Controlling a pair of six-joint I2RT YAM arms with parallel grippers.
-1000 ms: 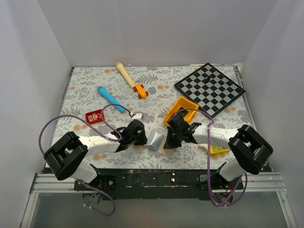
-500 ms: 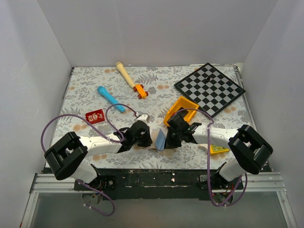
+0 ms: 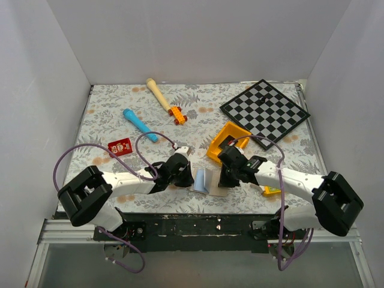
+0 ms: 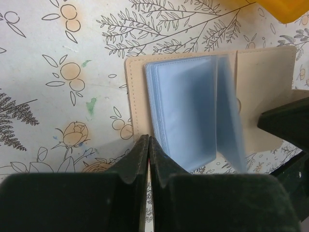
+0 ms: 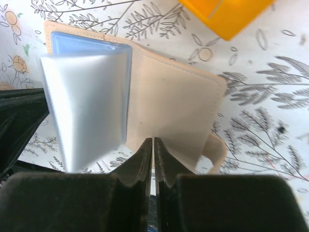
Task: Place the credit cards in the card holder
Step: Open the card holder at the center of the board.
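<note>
Top external view has the card holder [image 3: 208, 182] lying open on the flowered table [image 3: 108, 120] near its front edge, between the two grippers. The left gripper [image 3: 188, 177] is clenched on nothing, its tips at the holder's edge. The right gripper [image 3: 224, 182] has its jaws almost together at the tan cover, and whether it nips the cover I cannot tell. I judge the opening step in hand; next, one arm must unclench and reach the red card [image 3: 120, 146], well apart to the left and seen only from above. The wrist and top views show the pale blue pockets fanned, one leaf standing
</note>
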